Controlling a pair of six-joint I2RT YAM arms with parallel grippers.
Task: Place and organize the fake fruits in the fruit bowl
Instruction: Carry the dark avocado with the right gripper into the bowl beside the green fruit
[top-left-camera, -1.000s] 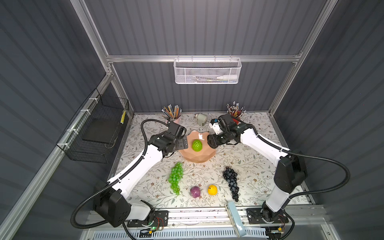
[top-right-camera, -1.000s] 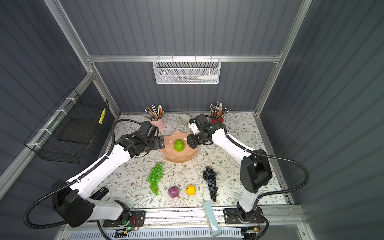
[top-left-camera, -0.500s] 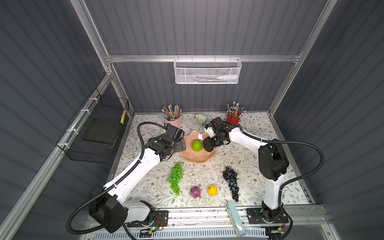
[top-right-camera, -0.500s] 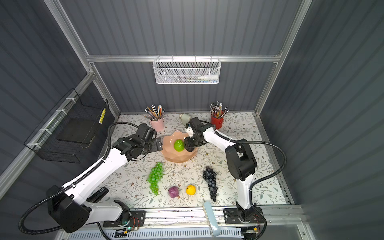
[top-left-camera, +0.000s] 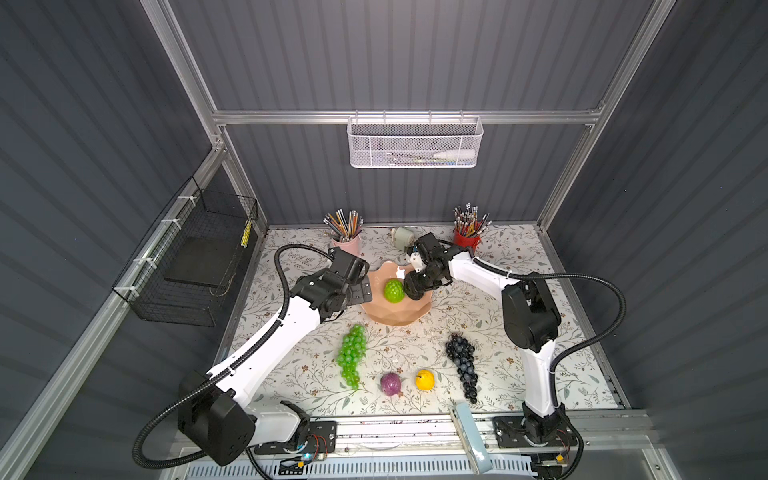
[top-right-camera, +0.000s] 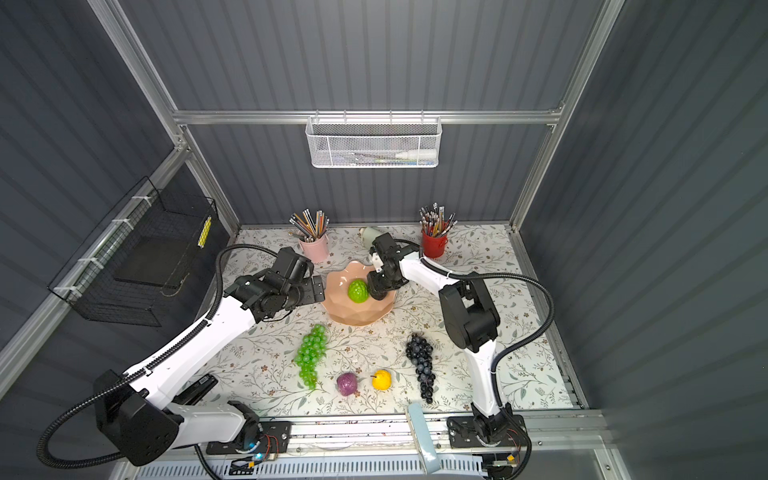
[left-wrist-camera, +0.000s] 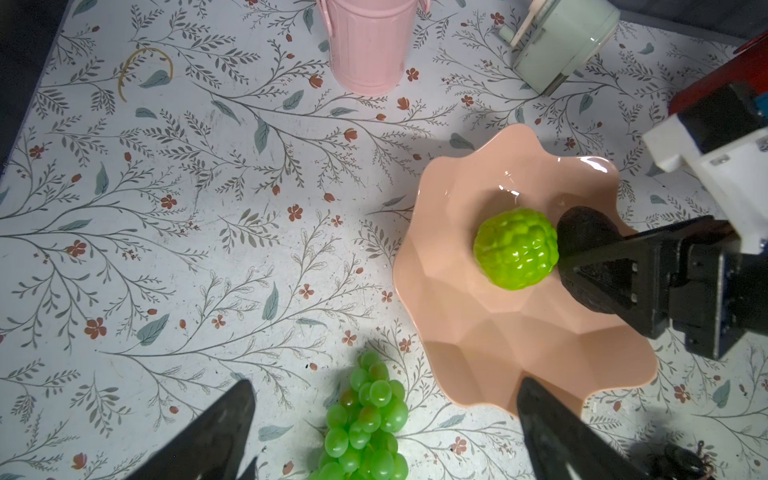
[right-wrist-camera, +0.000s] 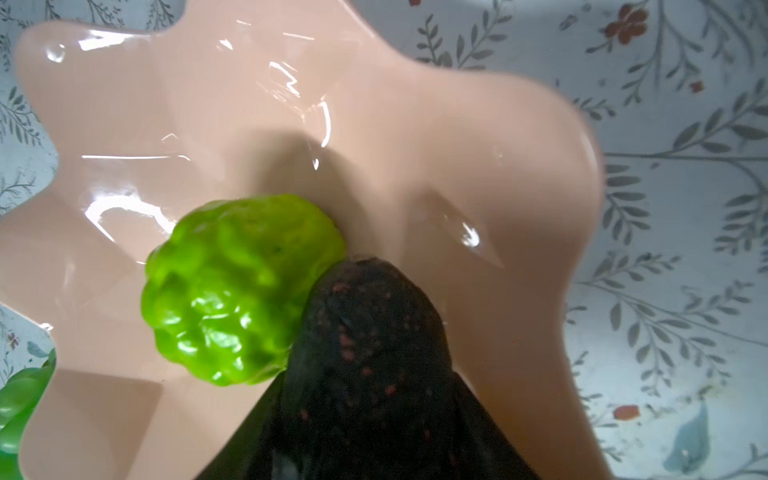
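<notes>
**A:** Where's the avocado (right-wrist-camera: 365, 332)?

**B:** It's clamped in the right gripper (left-wrist-camera: 590, 266), low inside the bowl (top-left-camera: 390, 318) near the middle of a top view, touching the green ball (top-left-camera: 393, 290). The left gripper (left-wrist-camera: 386, 386) is spread wide and empty, just left of the bowl.

**A:** How will it handle?

**B:** Probably light, hard plastic. The pebbly skin should grip well across its middle, though the glossy bowl may let it roll.

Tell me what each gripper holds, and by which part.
Right gripper grips the avocado by its sides, one end poking out over the bowl. Left gripper is open and empty.
</notes>
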